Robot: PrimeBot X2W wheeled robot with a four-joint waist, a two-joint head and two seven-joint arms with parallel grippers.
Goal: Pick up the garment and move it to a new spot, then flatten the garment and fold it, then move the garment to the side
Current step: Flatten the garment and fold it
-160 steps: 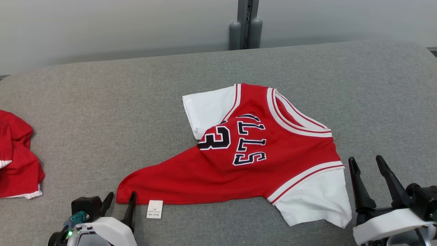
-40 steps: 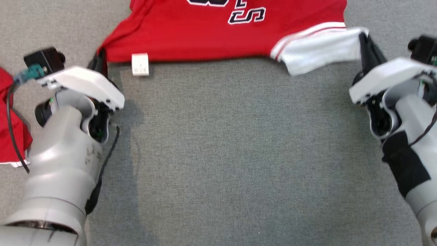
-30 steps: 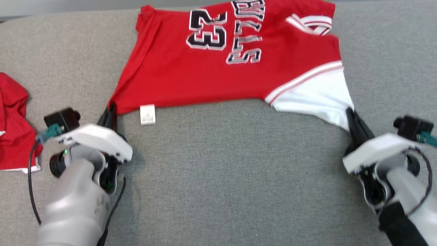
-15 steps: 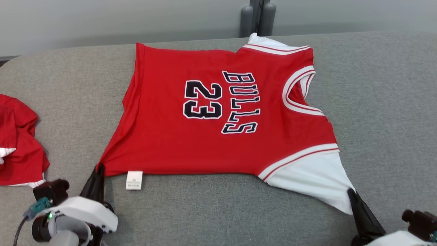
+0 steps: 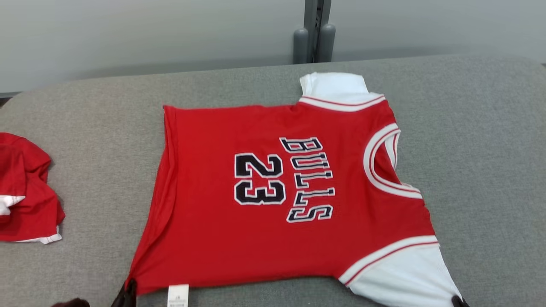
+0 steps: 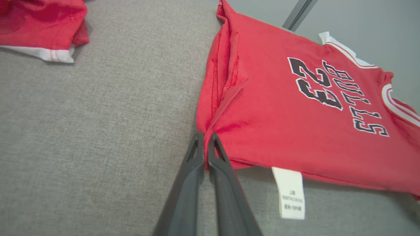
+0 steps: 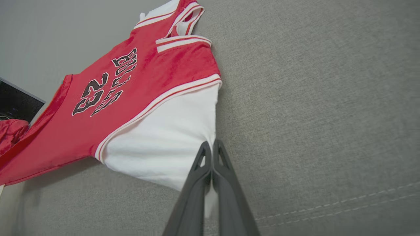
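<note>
head view: red bulls 23 jersey (image 5: 273,200) lies spread front-up in the middle of the grey fabric surface (image 5: 85,128), neck toward the robot's right, hem toward its left. one white sleeve (image 5: 335,85) points at the far edge, the other (image 5: 405,279) reaches the bottom of the frame. a white care label (image 5: 178,295) hangs off the near edge by the hem corner. dark tip of the left gripper (image 5: 126,293) sits at that hem corner; a sliver of the right gripper (image 5: 458,302) is at the near sleeve's corner (too little shows here to judge either grip). a second red garment (image 5: 25,187) lies crumpled at far left, well apart. a grey post (image 5: 313,32) stands behind the surface.

left wrist view: the left gripper's fingers (image 6: 193,164) are pressed together, pinching the jersey's bunched hem corner. label just beside them, hanging from the lifted near edge.

right wrist view: the right gripper's fingers (image 7: 226,170) are closed on the corner of the near white sleeve, cloth caught between them.
</note>
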